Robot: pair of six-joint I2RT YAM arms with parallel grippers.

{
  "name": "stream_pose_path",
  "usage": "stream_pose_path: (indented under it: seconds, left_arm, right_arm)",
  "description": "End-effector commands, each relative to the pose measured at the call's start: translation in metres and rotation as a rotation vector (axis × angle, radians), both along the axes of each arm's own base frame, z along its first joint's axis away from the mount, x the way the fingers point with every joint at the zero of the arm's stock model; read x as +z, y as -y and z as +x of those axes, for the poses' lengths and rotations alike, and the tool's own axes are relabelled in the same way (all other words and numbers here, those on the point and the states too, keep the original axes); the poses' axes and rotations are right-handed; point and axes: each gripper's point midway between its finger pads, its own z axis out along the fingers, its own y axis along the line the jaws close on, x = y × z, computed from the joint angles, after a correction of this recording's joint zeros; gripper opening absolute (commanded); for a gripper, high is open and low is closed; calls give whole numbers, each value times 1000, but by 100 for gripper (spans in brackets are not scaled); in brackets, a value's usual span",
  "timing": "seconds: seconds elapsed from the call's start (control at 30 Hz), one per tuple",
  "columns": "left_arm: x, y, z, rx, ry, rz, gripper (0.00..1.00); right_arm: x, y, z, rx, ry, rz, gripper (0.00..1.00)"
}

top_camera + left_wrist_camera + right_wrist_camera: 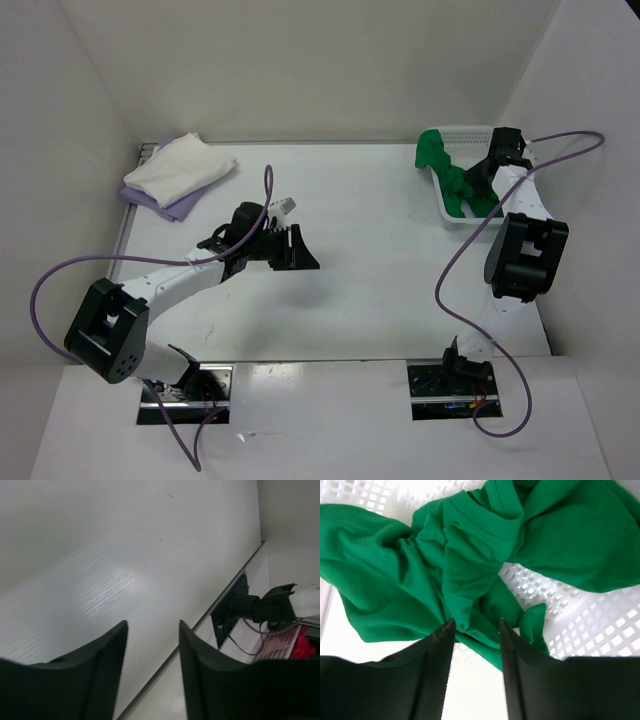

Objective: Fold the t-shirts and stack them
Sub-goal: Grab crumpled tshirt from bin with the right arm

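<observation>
Green t-shirt (445, 170) (470, 555): crumpled, not folded. It lies in the white mesh basket (470, 131) (600, 625) at the far right of the tabletop (370, 220) (100, 580). One part spills over the rim on the left side.
Lavender t-shirt (175, 207): folded, in the far left corner of the tabletop, at the bottom of a small stack. Only its near edge shows.
White t-shirt (180, 165): folded, lying directly on top of the lavender one.
Right end effector (483, 170) (476, 622): over the basket, pointing down at the green cloth. The two fingers stand apart with a clear gap and grip nothing. The cloth is just past the tips; I cannot tell whether it touches them.
Left end effector (298, 250) (152, 625): above the middle of the tabletop, well apart from all three shirts. The fingers are parted with a gap and nothing is between them; only bare white surface is behind.
</observation>
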Motion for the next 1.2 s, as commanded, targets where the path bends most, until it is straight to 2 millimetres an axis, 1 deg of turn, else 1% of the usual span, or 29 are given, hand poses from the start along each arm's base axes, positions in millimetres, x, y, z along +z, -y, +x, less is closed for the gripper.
stream_pose_path:
  seconds: [0.0, 0.03, 0.07, 0.1, 0.17, 0.2, 0.23, 0.3, 0.33, 0.4, 0.5, 0.53, 0.57, 0.63, 0.67, 0.7, 0.73, 0.77, 0.8, 0.87, 0.9, 0.93, 0.97, 1.0, 1.03, 1.07, 1.1, 1.13, 1.17]
  left_arm:
    - [13, 4, -2, -57, 56, -29, 58]
    - [16, 3, -3, -58, 64, -33, 64]
    - [15, 3, -1, -49, 67, -28, 71]
    - [15, 3, -1, -49, 67, -28, 82]
    - [10, 2, -2, -49, 49, -18, 92]
    - [11, 3, -3, -56, 47, -23, 100]
    - [9, 4, -1, -56, 48, -24, 100]
    - [10, 5, -3, -58, 37, -32, 100]
    - [7, 5, -3, -58, 29, -28, 100]
    - [7, 5, -3, -58, 29, -28, 100]
    - [6, 4, -4, -58, 20, -24, 100]
    - [2, 4, -4, -58, 11, -19, 100]
    - [2, 4, -4, -58, 11, -19, 100]
    - [-1, 4, -4, -58, 3, -14, 100]
    - [-1, 4, -4, -58, 3, -14, 100]
    - [-1, 4, -4, -58, 3, -14, 100]
    - [2, 5, -2, -58, 4, -15, 100]
    - [1, 4, -1, -51, 7, -10, 100]
    - [2, 6, 1, -51, 7, -10, 100]
    - [10, 10, 8, -46, 16, -23, 100]
    - [10, 11, 13, -30, 10, -21, 100]
    - [9, 14, 18, -25, -2, -22, 100]
    - [19, 20, 25, -28, 8, -41, 96]
    - [23, 20, 34, -11, 15, -52, 96]
    - [20, 22, 37, 0, -11, -55, 94]
    - [24, 21, 43, 12, -15, -71, 94]
    - [24, 19, 46, 27, -25, -76, 93]
    - [26, 18, 52, 54, -45, -91, 93]
    - [28, 16, 58, 81, -44, -98, 93]
  right_arm:
    - [9, -2, 9, -63, 57, 35, 47]
    - [3, -8, 11, -59, 56, 77, 47]
    - [3, -10, 14, -64, 63, 97, 47]
    - [-1, -12, 16, -69, 60, 116, 47]
    - [-10, -25, 18, -83, 52, 139, 45]
    - [-11, -23, 20, -102, 68, 138, 45]
    - [-19, -31, 18, -106, 57, 153, 43]
    - [-23, -31, 21, -151, 85, 188, 42]
    - [-29, -30, 18, -174, 79, 189, 42]
    - [-29, -28, 22, -213, 106, 208, 42]
    - [-36, -25, 21, -263, 106, 216, 42]
    - [-41, -25, 22, -271, 100, 222, 42]
    - [-38, -29, 26, -267, 119, 227, 42]
    - [-39, -34, 29, -255, 129, 227, 29]
    - [-39, -34, 29, -255, 129, 227, 14]
    - [-37, -38, 31, -244, 137, 227, 7]
    - [-26, -42, 34, -227, 163, 208, 0]
    - [-16, -40, 33, -228, 181, 190, 0]
    - [11, -42, 34, -214, 245, 164, 0]
    - [45, -41, 35, -181, 319, 135, 0]
    - [74, -41, 28, -156, 376, 110, 0]
    - [91, -44, 25, -137, 406, 106, 0]
    - [126, -54, 16, -93, 484, 103, 0]
    - [148, -58, 10, -60, 535, 95, 0]
    - [169, -64, 2, -12, 582, 82, 0]
    - [198, -71, -4, 36, 647, 79, 0]
    - [236, -89, -18, 130, 725, 98, 0]
    - [253, -107, -25, 209, 743, 93, 0]
    - [284, -122, -36, 272, 784, 101, 0]
